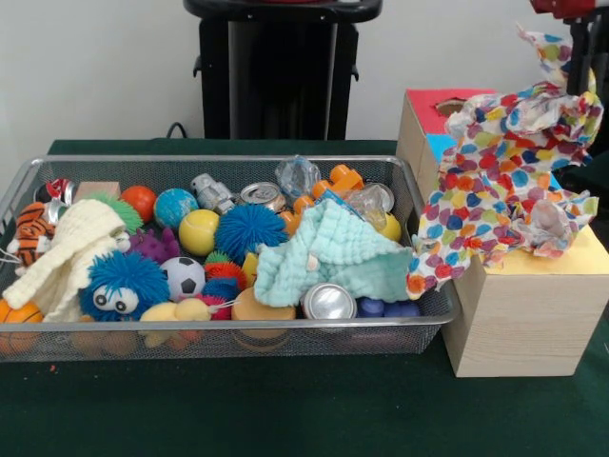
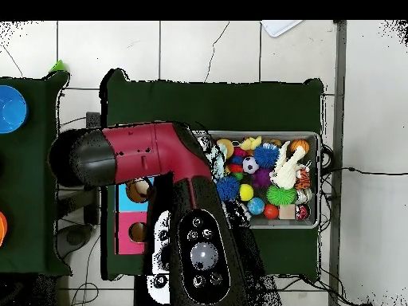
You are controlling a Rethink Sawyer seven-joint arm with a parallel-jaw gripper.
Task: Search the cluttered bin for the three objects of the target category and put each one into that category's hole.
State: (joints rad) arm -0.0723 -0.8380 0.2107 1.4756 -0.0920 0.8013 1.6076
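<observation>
The white polka-dot cloth point(image 1: 504, 181) hangs in the air at the right, above the pale wood box with the yellow panel point(image 1: 582, 255). It covers that box's hole. My gripper point(image 1: 585, 76) comes down at the top right edge, shut on the cloth's upper part, with its fingertips buried in the fabric. The mint-green waffle cloth point(image 1: 333, 255) lies in the right half of the wire mesh bin point(image 1: 238, 328). The cream knitted cloth point(image 1: 68, 252) lies at the bin's left end and also shows in the overhead view point(image 2: 285, 169). There my arm hides the gripper and the yellow box.
Behind the yellow box stand the red-panelled box point(image 1: 433, 107) and the blue-panelled box point(image 1: 440, 145). The bin also holds fuzzy balls point(image 1: 249, 228), metal cans point(image 1: 328, 300), a small football point(image 1: 183, 276) and other toys. The robot pedestal point(image 1: 281, 67) stands behind the bin.
</observation>
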